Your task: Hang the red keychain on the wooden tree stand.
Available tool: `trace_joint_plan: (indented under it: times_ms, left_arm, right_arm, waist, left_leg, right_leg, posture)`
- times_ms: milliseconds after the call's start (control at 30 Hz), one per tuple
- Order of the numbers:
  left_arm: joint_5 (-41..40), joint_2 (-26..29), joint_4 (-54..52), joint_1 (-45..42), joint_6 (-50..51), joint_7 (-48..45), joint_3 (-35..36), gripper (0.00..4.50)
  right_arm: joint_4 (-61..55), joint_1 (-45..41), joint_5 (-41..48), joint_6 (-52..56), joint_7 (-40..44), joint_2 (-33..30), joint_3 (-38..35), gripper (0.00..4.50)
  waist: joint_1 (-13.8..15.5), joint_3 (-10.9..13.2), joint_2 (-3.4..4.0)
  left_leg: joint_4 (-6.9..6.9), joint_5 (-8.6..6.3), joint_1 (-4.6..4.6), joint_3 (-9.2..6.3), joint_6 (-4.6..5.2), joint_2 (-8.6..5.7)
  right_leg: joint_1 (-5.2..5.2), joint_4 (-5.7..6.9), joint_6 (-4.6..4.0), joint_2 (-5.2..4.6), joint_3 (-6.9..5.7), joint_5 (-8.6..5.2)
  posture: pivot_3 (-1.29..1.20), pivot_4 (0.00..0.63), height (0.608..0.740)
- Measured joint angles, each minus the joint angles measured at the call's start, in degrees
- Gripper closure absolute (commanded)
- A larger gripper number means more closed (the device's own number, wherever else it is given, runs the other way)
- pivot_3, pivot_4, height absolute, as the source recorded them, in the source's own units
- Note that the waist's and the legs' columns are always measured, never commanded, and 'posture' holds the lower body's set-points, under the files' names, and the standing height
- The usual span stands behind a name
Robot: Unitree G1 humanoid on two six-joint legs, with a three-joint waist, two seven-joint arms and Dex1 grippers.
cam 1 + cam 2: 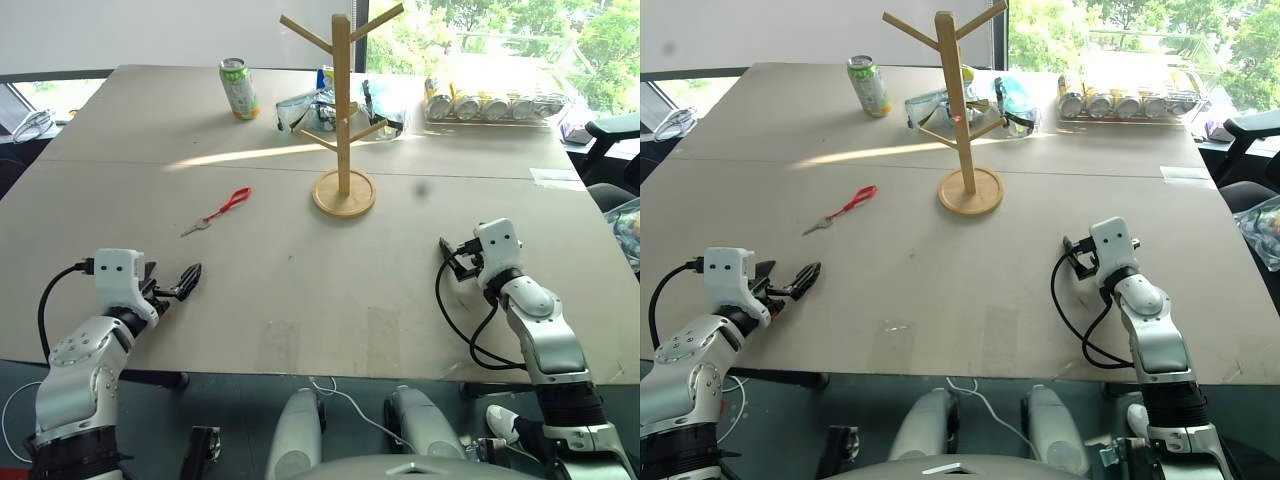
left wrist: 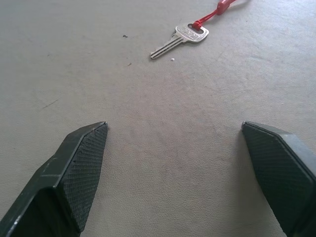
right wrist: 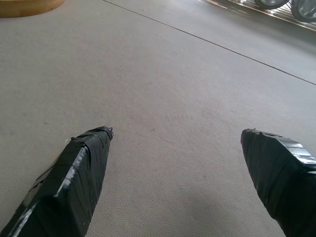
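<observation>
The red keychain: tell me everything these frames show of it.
The red keychain is a thin red cord loop tied to a small silver metal key. It lies flat on the bare tan table, loop end toward the wooden tree stand, key end toward the robot. Nothing touches it but the tabletop. It lies apart from the stand's round base, on the robot's left side, ahead of the left gripper, whose jaws stand open and empty, short of the key.
</observation>
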Motion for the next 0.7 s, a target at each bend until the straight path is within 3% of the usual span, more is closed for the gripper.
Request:
trace_joint_plan:
  times_ms: [100, 333, 500, 700]
  left_arm:
    - [-1.3, 0.3, -0.4, 0.0, 1.5, -0.6, 0.6, 0.00]
    - [-8.0, 9.0, -1.3, -3.4, 9.4, -9.0, 2.2, 0.00]
    - [-2.9, 17.8, 13.6, -19.6, 5.4, -16.0, -5.2, 0.00]
    - [5.8, 17.3, 38.4, -36.8, -4.1, -25.0, -16.8, 0.00]
  right_arm:
    - [-0.1, 0.0, 0.1, 0.1, 0.2, 0.0, 0.0, 0.03]
    - [-1.2, -3.9, 4.5, 1.8, 8.8, -2.0, 1.2, 0.03]
    - [-2.4, -13.9, 12.3, 8.2, 20.5, -4.4, 3.5, 0.03]
    - [-6.3, -21.1, 22.2, 18.1, 30.1, -5.1, 6.6, 0.03]
  waist:
    - [0.0, 0.0, 0.00]
    - [0.0, 0.1, 0.02]
    - [0.2, 0.2, 0.02]
    - [0.3, 0.2, 0.03]
  left_leg:
    - [0.00, 0.00, 0.00, -0.01, 0.00, 0.00]
    - [0.00, 0.00, -0.06, -0.03, 0.00, 0.00]
    - [0.02, 0.00, -0.11, -0.09, 0.00, -0.01]
    - [0.00, 0.00, -0.40, -0.22, 0.01, -0.01]
  right_leg:
    - [0.00, 0.00, 0.00, 0.00, 0.00, 0.00]
    - [-0.04, -0.02, 0.06, 0.01, -0.03, -0.04]
    - [-0.04, -0.05, 0.03, 0.04, -0.11, -0.02]
    - [-0.20, -0.10, -0.05, 0.04, -0.27, 0.02]
  posture:
    - [0.00, 0.150, 0.732]
    - [0.00, 0.150, 0.732]
    - [0.00, 0.150, 0.732]
    - [0.00, 0.150, 0.732]
